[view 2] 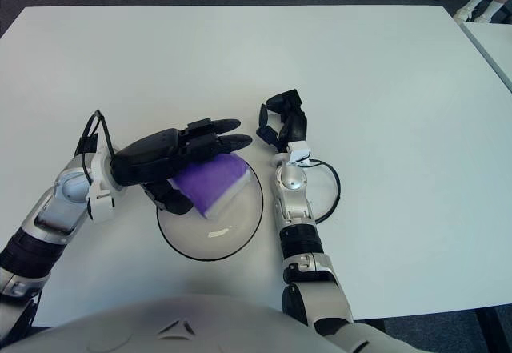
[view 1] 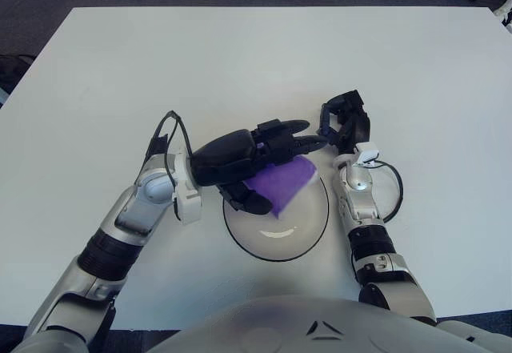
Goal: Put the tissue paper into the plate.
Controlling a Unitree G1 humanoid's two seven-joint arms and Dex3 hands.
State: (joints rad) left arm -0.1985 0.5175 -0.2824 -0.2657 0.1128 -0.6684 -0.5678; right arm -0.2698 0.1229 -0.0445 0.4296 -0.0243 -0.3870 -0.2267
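I have the left hand (view 1: 256, 157) over the far-left part of the plate (view 1: 308, 237), and I judge this to be the release step: the long fingers (view 1: 300, 126) are stretched out nearly straight above the tissue paper (view 1: 282, 183), and the thumb (view 1: 248, 201) sits below its lower-left edge, so the hand looks opened rather than clamped. I cannot tell for sure whether the thumb or the underside of the palm is touching the purple pack. The tissue paper shows within the plate's dark rim, tilted, with its white end toward the right edge of the plate; whether it lies flat on the dish or leans against my palm, I cannot make out from either eye. The right hand (view 1: 344, 121) shows just beyond the plate's upper right rim, its fingers curled in and holding nothing, close to the left fingertips but apart from them. The table (view 1: 120, 65) around all this is plain white. By my reading the task is all but done. The next move calls for lifting the left hand up and back toward my left without dragging the pack along, keeping the thumb clear of its edge, so the pack settles inside the rim and does not ride out over the side.
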